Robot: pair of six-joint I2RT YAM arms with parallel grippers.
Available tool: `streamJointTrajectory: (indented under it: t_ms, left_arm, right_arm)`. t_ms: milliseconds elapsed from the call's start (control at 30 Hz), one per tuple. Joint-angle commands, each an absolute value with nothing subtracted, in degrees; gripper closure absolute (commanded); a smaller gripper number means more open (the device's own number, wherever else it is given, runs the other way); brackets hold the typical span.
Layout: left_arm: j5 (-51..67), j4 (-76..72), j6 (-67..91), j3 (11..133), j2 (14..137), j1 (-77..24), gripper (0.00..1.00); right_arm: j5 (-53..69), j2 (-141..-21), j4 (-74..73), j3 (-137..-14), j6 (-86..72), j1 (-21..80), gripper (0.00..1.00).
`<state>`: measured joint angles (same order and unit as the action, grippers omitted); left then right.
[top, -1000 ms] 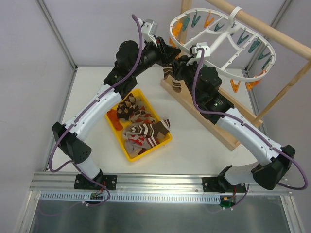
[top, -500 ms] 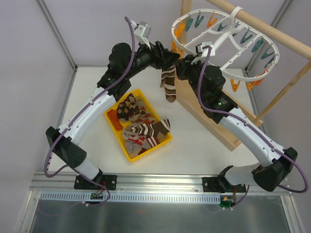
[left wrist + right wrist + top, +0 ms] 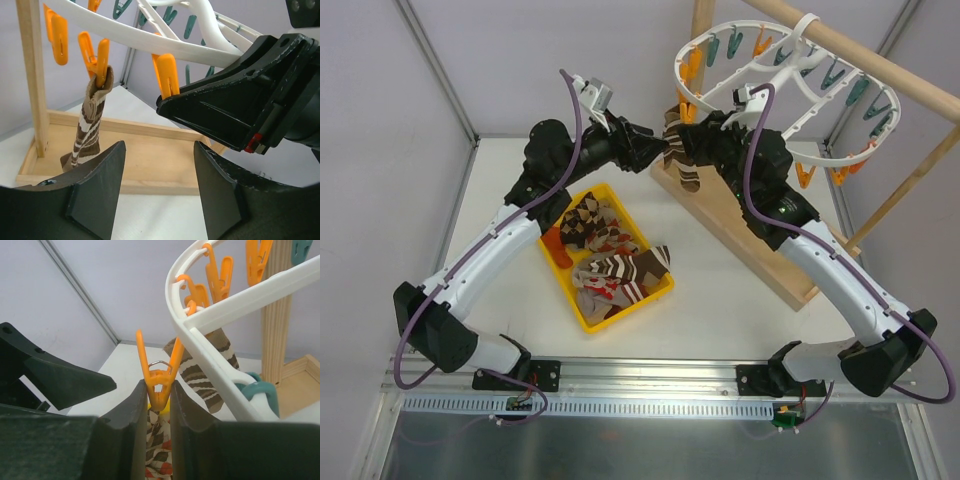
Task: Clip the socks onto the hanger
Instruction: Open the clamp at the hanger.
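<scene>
We see L pincer (image 3: 158,180) spread, R pincer (image 3: 159,392) pinching an orange clip (image 3: 159,372) on the hanger (image 3: 150,41), striped sock (image 3: 90,130) hanging from another.

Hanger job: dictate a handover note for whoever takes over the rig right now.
Left gripper: open, empty, beside the hanger.
Right gripper: shut on an orange clothespin on the hanger's rim.
Done: one striped sock hangs from a neighbouring orange pin.
To do: the other socks lie in the yellow tray; each needs clipping up.
</scene>
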<state>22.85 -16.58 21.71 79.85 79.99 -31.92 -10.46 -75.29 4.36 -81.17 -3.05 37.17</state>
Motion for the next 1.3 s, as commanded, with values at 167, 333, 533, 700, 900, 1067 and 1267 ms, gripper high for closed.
streamJointTrajectory:
  t_ms: [167,333,533,700,900,1067,1267]
  left_arm:
    - [28.2,-24.7,20.7,81.5,84.3,-32.2,0.48]
    - [29.7,-25.5,20.6,85.0,88.0,-32.3,0.49]
    - [31.3,-27.6,20.7,86.9,90.2,-32.3,0.49]
    - [32.1,-27.9,20.8,89.7,92.0,-32.3,0.49]
    - [32.3,-28.2,21.2,90.9,93.6,-32.5,0.49]
    - [32.5,-28.7,21.3,90.9,94.1,-32.5,0.50]
    - [32.4,-28.8,20.9,90.8,94.1,-32.5,0.50]
  right_arm:
    - [-8.7,-74.1,4.1,-85.3,-6.6,36.7,0.89]
    - [-8.4,-74.7,3.9,-86.6,-6.9,36.8,0.85]
    - [-8.9,-75.8,3.5,-87.3,-6.9,36.7,0.73]
    - [-9.6,-76.5,4.0,-87.7,-6.9,36.7,0.62]
    - [-11.2,-77.5,4.7,-88.5,-6.9,36.5,0.48]
    - [-12.8,-78.6,5.1,-89.2,-7.9,36.4,0.43]
    - [-16.3,-79.1,5.7,-89.0,-9.7,36.2,0.41]
